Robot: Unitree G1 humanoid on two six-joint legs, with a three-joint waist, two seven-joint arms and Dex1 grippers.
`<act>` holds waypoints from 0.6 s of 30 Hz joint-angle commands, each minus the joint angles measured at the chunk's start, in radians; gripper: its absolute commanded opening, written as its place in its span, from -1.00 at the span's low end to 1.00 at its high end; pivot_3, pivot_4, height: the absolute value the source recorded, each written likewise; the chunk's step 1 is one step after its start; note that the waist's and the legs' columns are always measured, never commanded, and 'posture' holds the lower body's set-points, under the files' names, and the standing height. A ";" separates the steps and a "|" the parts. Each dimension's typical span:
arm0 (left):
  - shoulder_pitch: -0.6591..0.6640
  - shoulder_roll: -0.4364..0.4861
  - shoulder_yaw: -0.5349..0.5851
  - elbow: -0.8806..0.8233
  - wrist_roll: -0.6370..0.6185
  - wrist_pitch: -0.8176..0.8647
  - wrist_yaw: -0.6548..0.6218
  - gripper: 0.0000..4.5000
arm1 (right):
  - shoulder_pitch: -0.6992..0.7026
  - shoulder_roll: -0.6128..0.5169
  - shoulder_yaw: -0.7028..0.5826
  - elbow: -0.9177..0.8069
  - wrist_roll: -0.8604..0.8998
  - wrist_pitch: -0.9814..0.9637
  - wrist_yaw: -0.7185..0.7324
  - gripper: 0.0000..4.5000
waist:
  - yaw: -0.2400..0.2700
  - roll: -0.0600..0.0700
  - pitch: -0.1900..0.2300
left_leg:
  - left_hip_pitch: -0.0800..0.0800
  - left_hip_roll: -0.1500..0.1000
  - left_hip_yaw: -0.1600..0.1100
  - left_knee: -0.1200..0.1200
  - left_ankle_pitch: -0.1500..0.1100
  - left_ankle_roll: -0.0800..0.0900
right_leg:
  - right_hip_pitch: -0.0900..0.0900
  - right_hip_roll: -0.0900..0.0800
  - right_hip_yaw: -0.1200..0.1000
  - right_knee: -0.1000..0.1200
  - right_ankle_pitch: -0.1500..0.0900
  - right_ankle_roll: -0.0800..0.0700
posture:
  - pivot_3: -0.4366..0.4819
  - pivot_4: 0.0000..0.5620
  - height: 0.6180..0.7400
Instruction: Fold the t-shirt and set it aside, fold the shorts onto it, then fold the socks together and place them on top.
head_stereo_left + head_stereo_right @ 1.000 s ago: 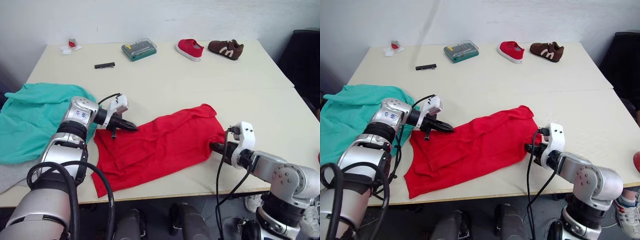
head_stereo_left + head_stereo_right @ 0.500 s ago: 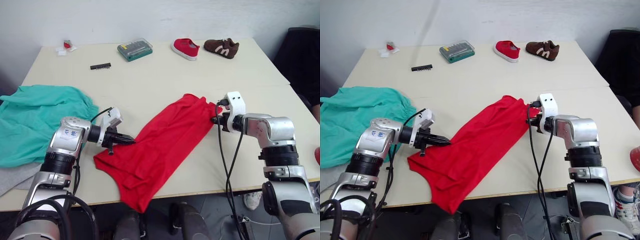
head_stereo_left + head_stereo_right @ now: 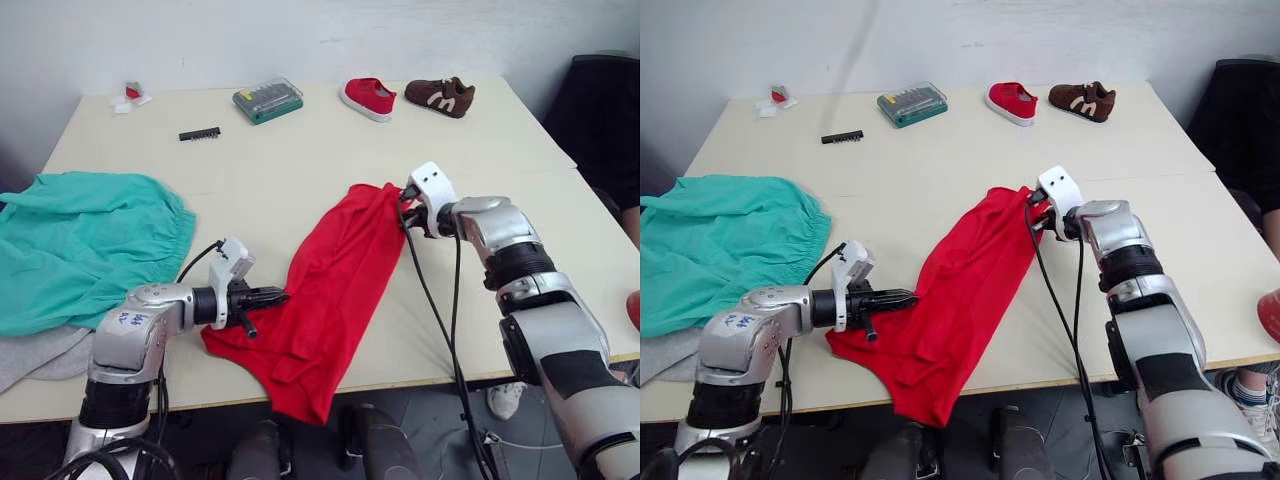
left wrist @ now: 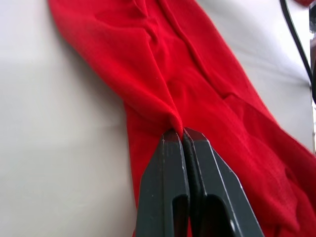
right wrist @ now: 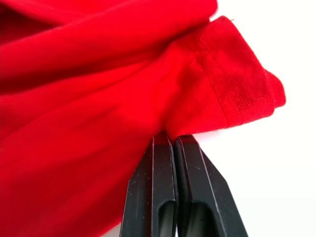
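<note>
A soft, rumpled red t-shirt [image 3: 335, 285] stretches diagonally across the centre of the pale surface [image 3: 300, 160]. The left pincer [image 3: 272, 296] pinches its lower-left edge; the right pincer [image 3: 404, 201] pinches its hemmed upper end.

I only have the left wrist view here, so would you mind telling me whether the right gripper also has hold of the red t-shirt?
Observer: Yes. The right gripper is shut on the t-shirt, next to a hemmed edge.
Operator: Thank you. Is any of the shirt off the table?
Observer: Its lower end hangs over the near edge of the table.
Operator: And where are the shorts?
Observer: The shorts lie spread on the table to the robot's left, apart from the shirt and beyond the left gripper.
Operator: Anything at the far edge?
Observer: A red shoe and a brown shoe sit side by side there.
</note>
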State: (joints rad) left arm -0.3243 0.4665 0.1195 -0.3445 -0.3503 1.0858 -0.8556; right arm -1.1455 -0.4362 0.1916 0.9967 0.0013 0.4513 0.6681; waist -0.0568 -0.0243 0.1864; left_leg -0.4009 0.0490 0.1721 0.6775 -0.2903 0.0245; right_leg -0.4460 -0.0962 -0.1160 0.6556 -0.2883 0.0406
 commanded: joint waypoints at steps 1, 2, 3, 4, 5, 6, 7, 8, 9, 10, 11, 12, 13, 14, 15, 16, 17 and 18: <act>0.020 0.000 0.020 -0.048 -0.037 0.013 0.063 -1.00 | -0.043 -0.001 -0.005 0.076 -0.041 -0.069 -0.002 -0.99 | 0.001 0.000 0.000 | 0.000 0.000 0.000 0.000 0.000 0.000 | 0.000 0.000 0.000 0.000 0.000 0.000 | -0.05 -0.47 1.00; 0.025 0.004 0.017 -0.045 -0.037 0.008 0.077 -1.00 | -0.048 -0.001 -0.005 0.089 -0.051 -0.078 -0.008 -0.99 | 0.001 0.000 0.000 | 0.000 0.000 0.000 0.000 0.000 0.000 | 0.000 0.000 0.000 0.000 0.000 0.000 | -0.05 -0.47 1.00; 0.028 0.012 0.010 -0.025 -0.031 -0.008 0.086 -1.00 | -0.051 -0.001 -0.007 0.095 -0.053 -0.075 0.004 -0.99 | 0.001 0.000 0.000 | 0.000 0.000 0.000 0.000 0.000 0.000 | 0.000 0.000 0.000 0.000 0.000 0.000 | -0.05 -0.47 1.00; 0.029 0.023 0.002 -0.003 -0.025 -0.027 0.089 -1.00 | -0.050 -0.003 -0.012 0.094 -0.050 -0.063 0.022 -0.99 | 0.001 0.000 0.000 | 0.000 0.000 0.000 0.000 0.000 0.000 | 0.000 0.000 0.000 0.000 0.000 0.000 | -0.05 -0.47 1.00; 0.024 0.034 0.001 0.031 -0.025 -0.049 0.081 -1.00 | -0.042 -0.010 -0.015 0.073 -0.046 -0.046 0.042 -0.99 | 0.001 0.000 0.000 | 0.000 0.000 0.000 0.000 0.000 0.000 | 0.000 0.000 0.000 0.000 0.000 0.000 | -0.05 -0.47 1.00; 0.017 0.049 0.002 0.068 -0.026 -0.072 0.069 -0.91 | -0.030 -0.019 -0.018 0.041 -0.042 -0.025 0.064 -0.91 | 0.001 0.000 0.000 | 0.000 0.000 0.000 0.000 0.000 0.000 | 0.000 0.000 0.000 0.000 0.000 0.000 | -0.05 -0.47 1.00; 0.010 0.061 0.003 0.097 -0.032 -0.092 0.056 -0.81 | -0.018 -0.027 -0.022 0.010 -0.038 -0.008 0.080 -0.82 | 0.001 0.000 0.000 | 0.000 0.000 0.000 -0.001 0.000 0.000 | 0.000 0.000 0.000 0.000 0.000 0.000 | -0.05 -0.47 1.00; 0.001 0.076 0.004 0.125 -0.043 -0.106 0.035 -0.73 | -0.002 -0.038 -0.028 -0.034 -0.030 0.017 0.094 -0.74 | 0.001 0.000 0.000 | 0.000 0.000 0.000 -0.001 0.000 0.000 | 0.000 0.000 0.000 0.000 0.000 0.000 | -0.05 -0.47 1.00; -0.004 0.087 0.003 0.143 -0.052 -0.116 0.021 -0.60 | 0.011 -0.045 -0.033 -0.068 -0.025 0.037 0.102 -0.59 | 0.002 0.000 0.000 | 0.000 0.000 0.000 -0.002 0.000 0.000 | 0.000 0.000 0.000 0.000 0.000 0.000 | -0.05 -0.47 1.00; -0.009 0.098 0.001 0.160 -0.061 -0.125 0.007 -0.46 | 0.027 -0.052 -0.039 -0.109 -0.019 0.062 0.106 -0.44 | 0.002 0.000 0.000 | 0.000 0.000 0.000 -0.002 0.000 0.000 | 0.000 0.000 0.000 -0.001 0.000 0.000 | -0.05 -0.47 1.00; -0.019 0.115 0.001 0.182 -0.073 -0.127 -0.011 -0.33 | 0.051 -0.066 -0.048 -0.170 -0.011 0.097 0.109 -0.29 | 0.002 0.000 0.000 | 0.000 0.000 0.000 -0.004 0.000 -0.001 | 0.000 0.000 0.000 -0.002 0.000 0.000 | -0.05 -0.47 1.00; -0.032 0.132 0.005 0.209 -0.086 -0.130 -0.034 -0.20 | 0.081 -0.083 -0.060 -0.246 0.002 0.147 0.117 -0.15 | 0.004 0.000 0.000 | 0.000 0.000 0.000 -0.004 0.000 -0.001 | 0.000 0.000 0.000 -0.002 0.000 0.000 | -0.05 -0.47 1.00; -0.050 0.155 0.006 0.241 -0.095 -0.138 -0.061 -0.04 | 0.117 -0.104 -0.076 -0.338 0.017 0.206 0.126 0.03 | 0.005 0.000 0.000 | 0.000 0.000 0.000 -0.006 0.000 -0.001 | 0.000 0.000 -0.001 -0.003 0.000 0.000 | -0.05 -0.47 1.00; -0.079 0.182 0.004 0.284 -0.100 -0.148 -0.094 0.08 | 0.164 -0.131 -0.094 -0.455 0.038 0.279 0.139 0.17 | 0.008 0.001 0.000 | 0.000 0.000 0.000 -0.007 0.000 -0.001 | -0.001 0.000 -0.001 -0.003 0.000 0.000 | -0.05 -0.47 1.00; -0.115 0.205 -0.002 0.329 -0.103 -0.157 -0.119 0.23 | 0.209 -0.155 -0.111 -0.569 0.062 0.355 0.149 0.32 | 0.010 0.001 0.001 | 0.000 -0.001 -0.001 -0.008 0.001 -0.002 | -0.001 -0.001 -0.001 -0.004 0.000 0.000 | -0.05 -0.47 1.00; -0.148 0.220 -0.010 0.367 -0.103 -0.162 -0.135 0.39 | 0.246 -0.173 -0.127 -0.662 0.084 0.419 0.154 0.50 | 0.015 0.002 0.001 | 0.000 -0.001 -0.001 -0.009 0.001 -0.002 | -0.001 -0.001 -0.001 -0.005 0.000 0.000 | -0.05 -0.47 1.00; -0.197 0.231 -0.022 0.419 -0.102 -0.160 -0.151 0.51 | 0.285 -0.187 -0.150 -0.765 0.116 0.502 0.156 0.63 | 0.020 0.002 0.001 | 0.000 -0.001 -0.001 -0.010 0.001 -0.002 | -0.001 -0.001 -0.002 -0.005 0.000 -0.001 | -0.05 -0.47 1.00; -0.257 0.237 -0.043 0.481 -0.097 -0.156 -0.171 0.64 | 0.324 -0.196 -0.181 -0.870 0.158 0.601 0.155 0.78 | 0.026 0.002 0.001 | 0.000 -0.001 -0.001 -0.010 0.001 -0.002 | -0.001 -0.001 -0.002 -0.005 0.000 -0.001 | -0.05 -0.47 1.00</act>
State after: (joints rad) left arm -0.5347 0.6906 0.0861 0.1011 -0.4352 0.9449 -0.9912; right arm -0.8202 -0.6211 0.0564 0.2794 0.1002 0.9398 0.8151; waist -0.0304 -0.0219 0.1878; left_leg -0.4011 0.0482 0.1709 0.6671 -0.2890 0.0222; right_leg -0.4475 -0.0968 -0.1184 0.6502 -0.2887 0.0398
